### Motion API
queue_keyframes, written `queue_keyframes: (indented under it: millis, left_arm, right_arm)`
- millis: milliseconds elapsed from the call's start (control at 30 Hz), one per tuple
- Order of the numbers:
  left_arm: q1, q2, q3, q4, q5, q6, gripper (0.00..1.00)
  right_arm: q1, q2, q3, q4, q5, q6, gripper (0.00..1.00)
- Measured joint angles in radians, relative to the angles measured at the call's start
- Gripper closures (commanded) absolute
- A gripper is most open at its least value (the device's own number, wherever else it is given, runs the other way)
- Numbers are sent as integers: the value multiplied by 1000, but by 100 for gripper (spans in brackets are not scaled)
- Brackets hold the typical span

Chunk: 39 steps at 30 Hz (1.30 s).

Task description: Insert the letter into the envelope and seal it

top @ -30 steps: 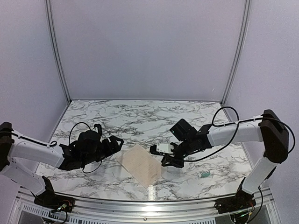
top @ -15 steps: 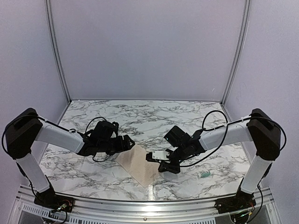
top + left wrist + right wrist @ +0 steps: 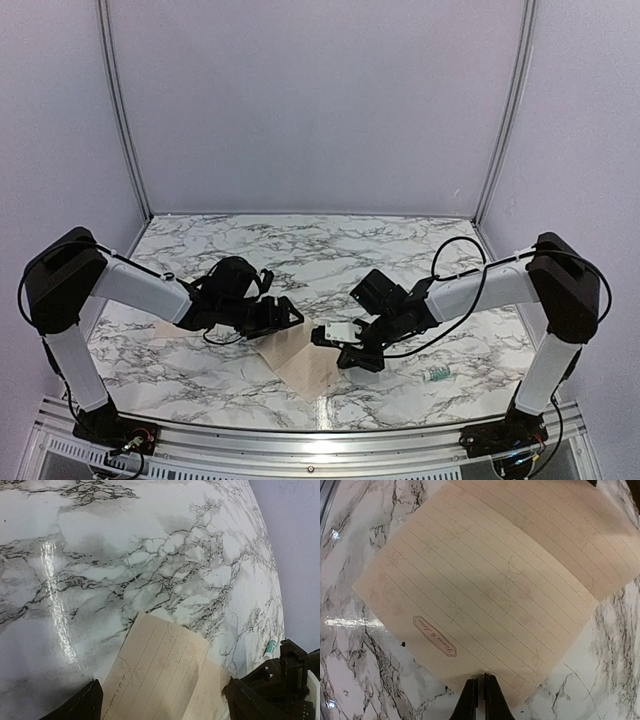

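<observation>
Near the front middle of the white, black-veined marble tabletop (image 3: 400, 250) lies the letter (image 3: 300, 358) — a creased pinkish-tan rectangular paper sheet ruled with dotted lines and a small printed label, turned cornerwise to the table's edge. At its far left corner is the left gripper (image 3: 285, 318), its black fingers (image 3: 82, 705) spread wide apart with nothing between them but the paper below. From the opposite side the right gripper (image 3: 480, 692) meets the sheet's right edge, its two fingers drawn almost together, a thin slit between them; whether paper is caught in that slit cannot be told. In the left wrist view the ruled sheet's other part shows beyond the crease. A small white-and-green tube (image 3: 437, 375) lies well to the right.
</observation>
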Motion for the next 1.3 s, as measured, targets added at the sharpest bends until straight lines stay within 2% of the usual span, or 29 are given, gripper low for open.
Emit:
queue_keyframes:
  millis: [367,433,633,767,1000,1100,1300]
  left_arm:
    - [-4,-95,-8,-21,159,-11,12]
    - [-5,-115,-21,-18,175,-15,14]
    - [-22,-118,-64,-23,172,-16,15]
    - [-33,-113,-66,-24,163,-11,15]
    - [-35,-97,-71,0,161,-18,12]
    - [-38,-95,-79,32,167,-39,2]
    - [-57,-45,-80,72,146,-62,1]
  right_arm:
    - [0,3,1,5,-10,5,93]
    - [-1,3,1,5,-18,10,89]
    - [-27,3,1,-1,-68,29,68]
    - [-49,3,1,-5,-96,27,61]
    - [-70,10,1,-8,-163,26,60]
    - [-74,23,3,3,-178,32,60]
    - [-84,35,11,11,-202,47,60]
